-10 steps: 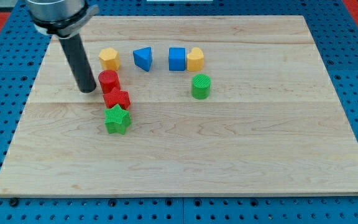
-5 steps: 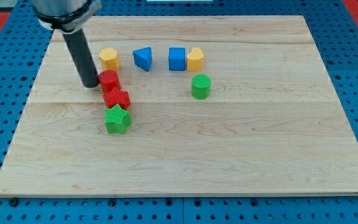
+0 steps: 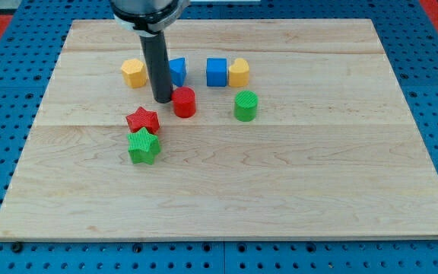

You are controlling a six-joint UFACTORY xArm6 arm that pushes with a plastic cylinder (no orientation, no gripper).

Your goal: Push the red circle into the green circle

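The red circle stands on the wooden board, left of the green circle, with a gap of about one block width between them. My tip rests on the board against the red circle's left side. The rod rises from there and hides part of the blue triangle behind it.
A red star and a green star sit touching each other, below and left of my tip. A yellow block lies at the top left. A blue square and a yellow block sit together above the green circle.
My tip has swept to the right and pushed the red circle away from the red star, toward the green circle. The other blocks have not moved.
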